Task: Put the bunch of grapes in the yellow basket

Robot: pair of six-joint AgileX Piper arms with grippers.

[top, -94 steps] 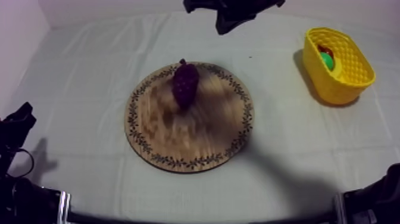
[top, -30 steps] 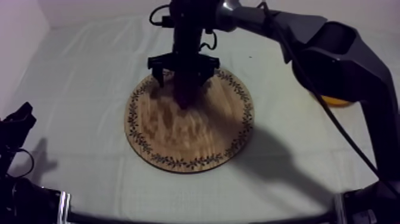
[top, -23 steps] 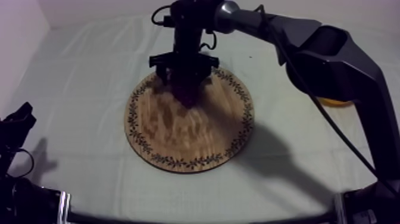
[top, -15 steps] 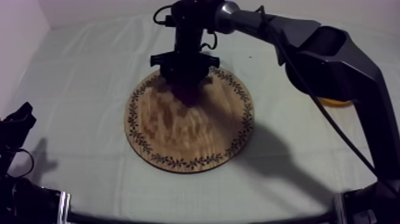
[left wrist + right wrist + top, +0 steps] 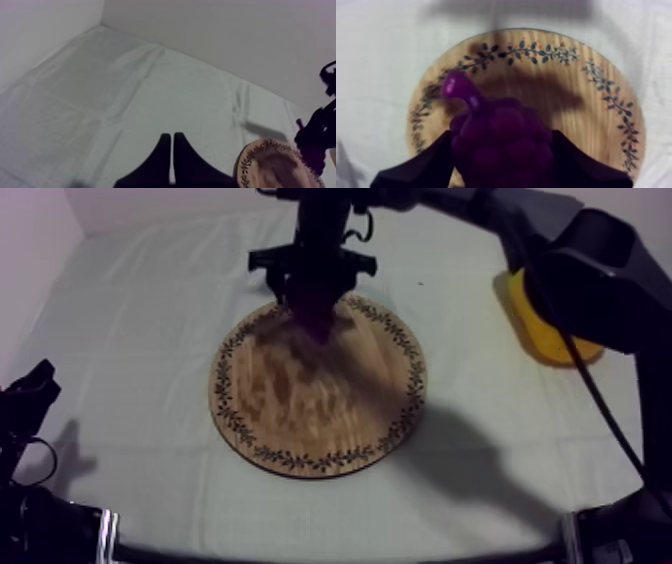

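Now right jaws pinch the grapes (image 5: 503, 145), left jaws pressed together; yellow basket (image 5: 537, 326) partly hidden.

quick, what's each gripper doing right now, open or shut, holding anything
left gripper: shut, holding nothing.
right gripper: shut on the bunch of grapes, over the wooden board.

A grey-white cloth (image 5: 130, 338) lies spread flat, marked by long straight fold lines and faint wrinkles, and meets a plain pale wall (image 5: 25, 248) along its far edge and at its left side.
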